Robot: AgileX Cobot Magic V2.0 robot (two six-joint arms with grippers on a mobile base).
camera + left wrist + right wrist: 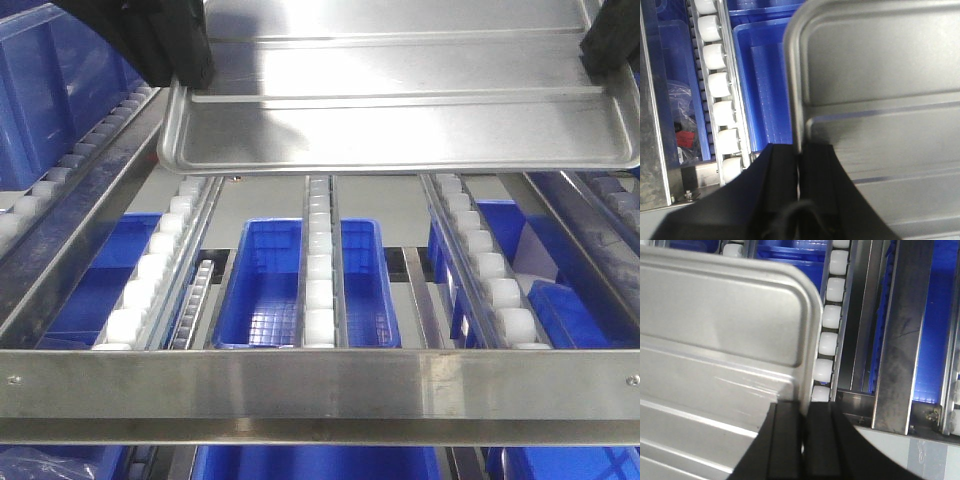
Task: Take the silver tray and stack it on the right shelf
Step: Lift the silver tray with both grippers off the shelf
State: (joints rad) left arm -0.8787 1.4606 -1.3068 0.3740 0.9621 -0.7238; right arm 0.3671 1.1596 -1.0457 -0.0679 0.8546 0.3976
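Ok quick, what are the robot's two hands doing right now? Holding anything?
Left gripper: closed, holding the silver tray by its left rim.
Right gripper: closed, holding the same tray by its right rim.

Shiny metal silver tray [400, 130]

Blue plastic bins fill the space down below: a long one [262, 290] in the middle with a gridded floor, more [85, 290] to the left and right [590, 310], and a bigger blue crate [45, 90] up at the far left. A crumpled clear bag [682, 117] with a red label lies low down. The light is cool, white and even
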